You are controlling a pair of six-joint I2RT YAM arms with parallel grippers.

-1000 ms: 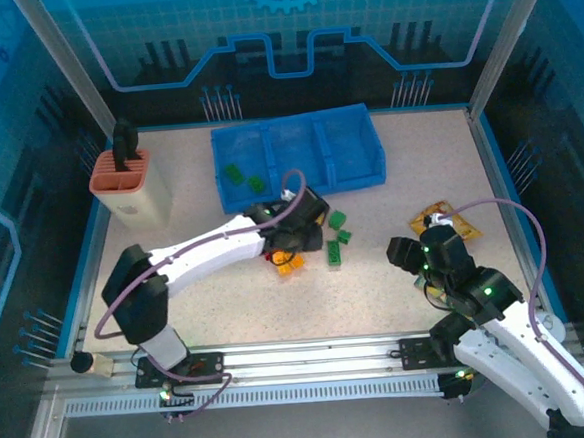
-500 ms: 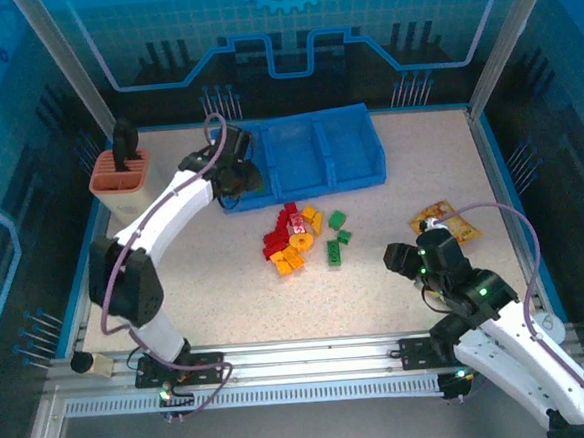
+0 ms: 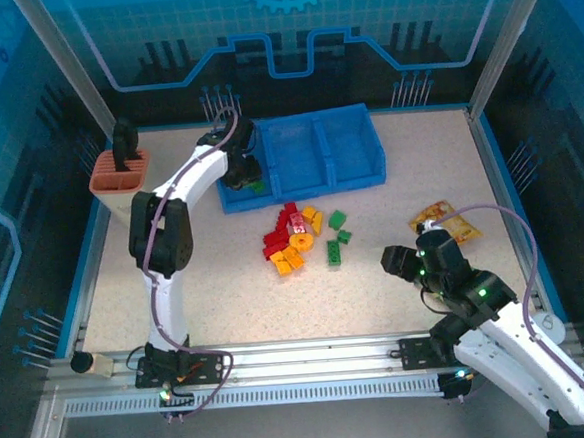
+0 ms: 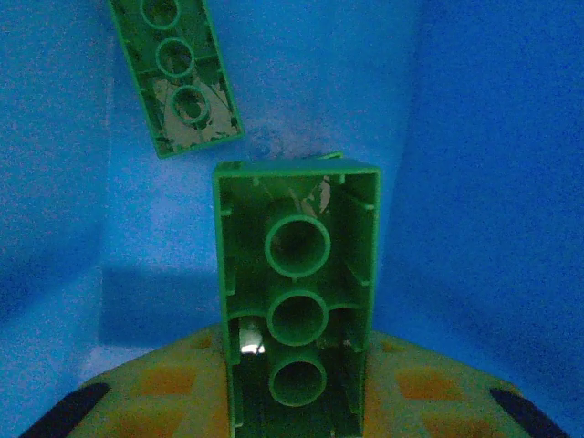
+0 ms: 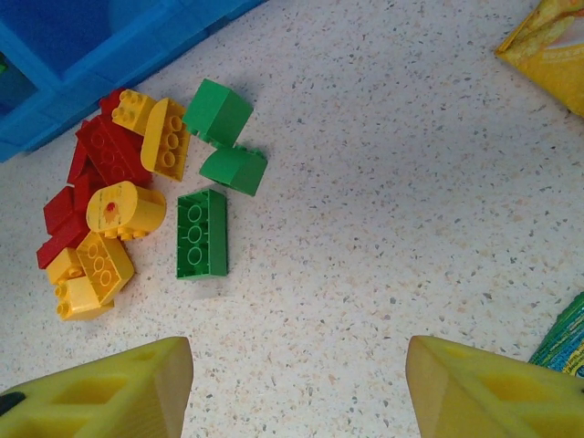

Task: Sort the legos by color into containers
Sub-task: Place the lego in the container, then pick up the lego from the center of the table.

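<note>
While the left end effector [image 3: 242, 168] hangs over the left compartment [image 3: 230, 197] of the blue tray [image 3: 360, 181], it grasps a green brick [image 4: 297, 274] by its lower end, with the hollow underside facing the wrist camera. If the brick is let go from this height, I judge it could bounce off the second green brick [image 4: 178, 78] lying in that compartment, or tip against a wall and hop the divider. The right end effector [image 3: 403, 262] hovers released, fingers spread wide, over bare desk [image 5: 383, 228] near the pile of legos [image 5: 137, 192]; a hasty reach could scatter it. The top view places both arms and the tray. The left wrist view reveals the grip and the brick's 3 tubes. The right wrist view separates 3 green pieces from the reds and yellows, with a snack bag [image 5: 547, 41] at the corner.
</note>
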